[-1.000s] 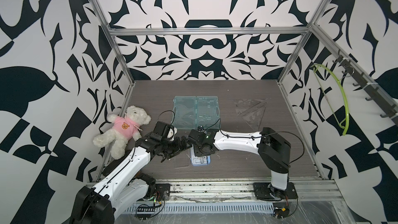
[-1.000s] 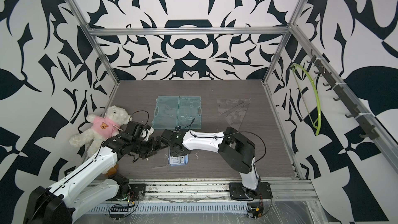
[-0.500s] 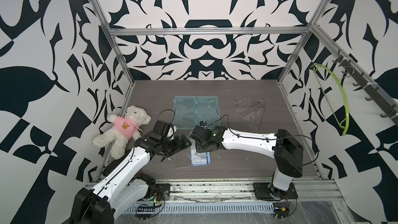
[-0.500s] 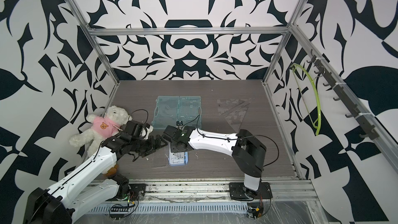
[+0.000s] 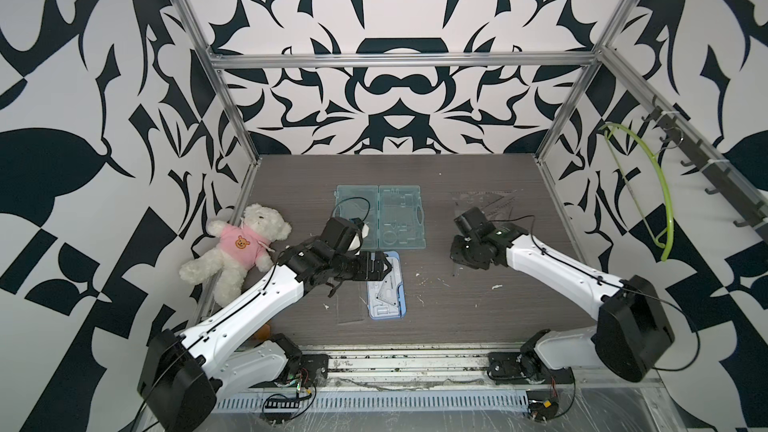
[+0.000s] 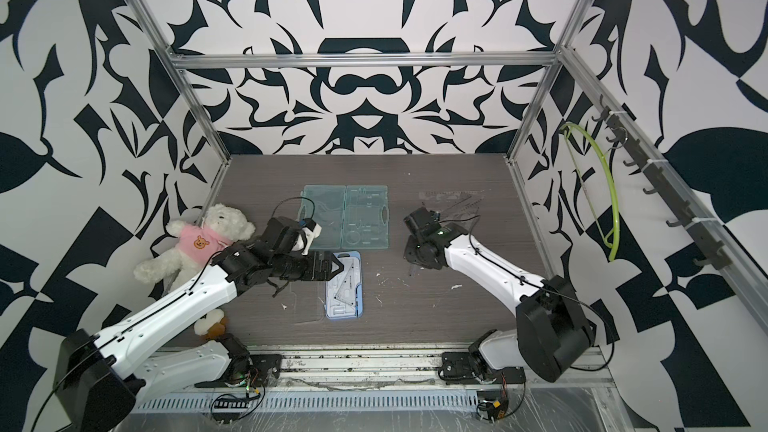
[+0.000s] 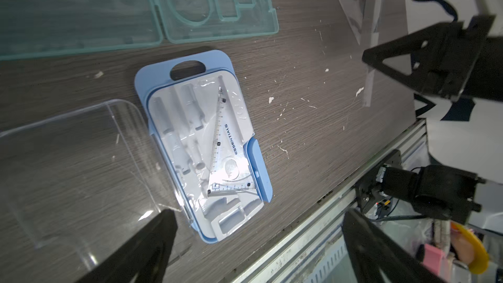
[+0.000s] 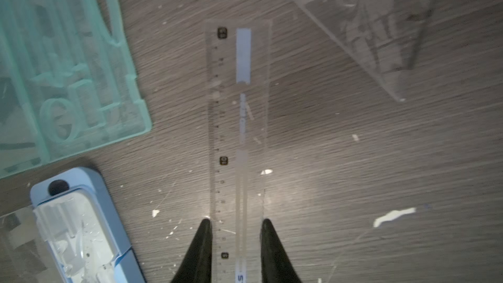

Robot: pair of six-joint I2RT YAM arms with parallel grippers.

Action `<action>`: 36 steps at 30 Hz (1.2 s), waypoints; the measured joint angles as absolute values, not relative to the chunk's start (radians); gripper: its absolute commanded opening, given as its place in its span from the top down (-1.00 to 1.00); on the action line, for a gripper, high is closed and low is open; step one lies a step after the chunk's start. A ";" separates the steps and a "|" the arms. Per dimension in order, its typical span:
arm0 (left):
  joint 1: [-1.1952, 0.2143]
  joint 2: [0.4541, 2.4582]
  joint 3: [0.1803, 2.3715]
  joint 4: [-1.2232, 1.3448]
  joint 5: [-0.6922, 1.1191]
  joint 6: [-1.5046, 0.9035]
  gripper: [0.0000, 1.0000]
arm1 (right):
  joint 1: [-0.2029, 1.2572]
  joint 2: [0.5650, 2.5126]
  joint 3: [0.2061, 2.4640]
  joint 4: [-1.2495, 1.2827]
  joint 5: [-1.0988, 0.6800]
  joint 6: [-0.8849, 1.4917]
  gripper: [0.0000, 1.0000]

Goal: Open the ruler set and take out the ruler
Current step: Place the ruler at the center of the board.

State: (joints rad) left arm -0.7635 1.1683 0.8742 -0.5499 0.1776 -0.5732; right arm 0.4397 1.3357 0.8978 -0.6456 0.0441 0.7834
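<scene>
Now, ruler (image 8: 239,132): our right gripper (image 8: 236,225) pinches one end; smooth plastic may slip from us.
left gripper (image 7: 257,213): wide, empty; we might bump the case (image 7: 206,61).

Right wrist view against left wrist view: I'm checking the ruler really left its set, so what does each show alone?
Only the right wrist view shows the ruler with its printed scale, edges pinched by the right tool. Only the left wrist view shows the whole ruler set, a set square lying in its tray. Both show the open green case beside the set.
</scene>
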 measured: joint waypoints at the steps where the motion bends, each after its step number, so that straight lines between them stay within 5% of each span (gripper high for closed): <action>1: -0.787 1.188 0.889 -0.547 0.167 -0.566 -0.99 | 0.403 1.330 0.893 -0.652 0.038 0.767 0.53; 11: -1.011 1.446 1.119 -0.494 0.096 -0.443 -0.99 | 0.067 1.334 0.859 -0.688 0.036 0.583 0.53; 36: -1.028 1.500 1.138 -0.495 0.091 -0.400 -0.98 | -0.007 1.535 0.873 -0.625 0.104 0.463 0.48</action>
State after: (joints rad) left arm -1.0279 1.4998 1.1381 -0.4946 0.0910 -0.4004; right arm -0.0067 1.5349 0.8726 -0.6247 0.1040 0.4633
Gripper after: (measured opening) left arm 0.992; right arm 0.262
